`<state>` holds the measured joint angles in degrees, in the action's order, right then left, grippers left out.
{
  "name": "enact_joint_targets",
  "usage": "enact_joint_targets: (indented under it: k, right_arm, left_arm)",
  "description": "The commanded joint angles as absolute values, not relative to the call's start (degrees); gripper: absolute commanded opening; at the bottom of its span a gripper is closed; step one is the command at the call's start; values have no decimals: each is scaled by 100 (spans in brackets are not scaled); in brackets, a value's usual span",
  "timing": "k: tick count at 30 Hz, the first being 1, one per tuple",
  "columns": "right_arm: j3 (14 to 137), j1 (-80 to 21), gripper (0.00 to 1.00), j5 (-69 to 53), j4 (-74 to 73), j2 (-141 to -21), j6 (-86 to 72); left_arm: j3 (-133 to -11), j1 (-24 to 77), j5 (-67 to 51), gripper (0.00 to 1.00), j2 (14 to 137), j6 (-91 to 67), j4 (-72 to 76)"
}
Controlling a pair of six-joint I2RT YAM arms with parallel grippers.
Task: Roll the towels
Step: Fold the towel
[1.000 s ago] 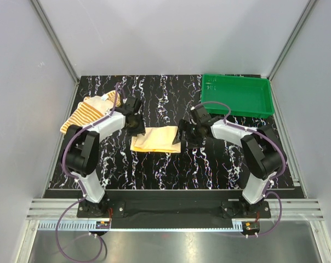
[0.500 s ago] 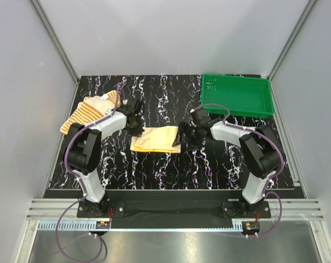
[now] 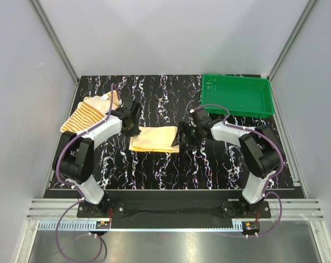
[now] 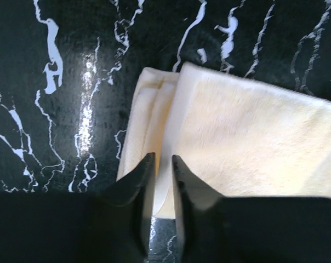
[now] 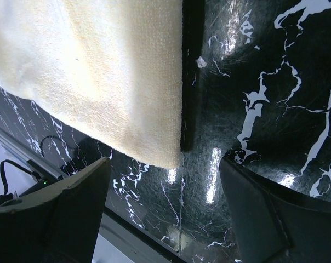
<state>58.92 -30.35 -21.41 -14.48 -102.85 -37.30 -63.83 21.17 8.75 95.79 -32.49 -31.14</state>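
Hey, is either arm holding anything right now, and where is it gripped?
The right gripper is open and empty. The left gripper is nearly shut at the left edge of the yellow towel; a real pinch cannot be told.

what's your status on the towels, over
Left gripper nearly shut at left edge of yellow towel, grip unclear. Right gripper open at its right edge. Striped towel unrolled, far left.
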Motion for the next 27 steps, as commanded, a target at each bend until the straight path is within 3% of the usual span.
enact_joint_targets:
  k: [1,2,5,6,14,19,27]
  right_arm:
    - [5704,-3023,88,-2013,-1591,-10529,-3577]
    - [5687,-3023,88,-2013,-1608,-10538,-3568]
    - [5669,-3023,88,-1978,-1643,-10503,-3533]
    - [5669,-3023,88,-1943,-1661,-10494,-3542]
    - [5739,-2839,88,-1898,-1635,-10327,-3498]
    - [6020,-2628,86,-2039,-1608,-10511,-3437]
    - [6644,-2496,65,-2408,-1460,-11161,-3454]
  left_arm:
    - [-6206,2136,1178,27,9457,-3375,-3024]
    - [-6179,2136,1230,44,9474,-3375,-3006]
    - [-6100,2136,1300,65,9554,-3428,-2979]
    - [-6100,2136,1309,68,9562,-3445,-2988]
    - [-6328,2223,1765,70,9089,-3498,-3357]
    - [-6468,2811,2442,69,8623,-3515,-3691]
    - [-6337,3734,2856,68,8402,-3726,-3744]
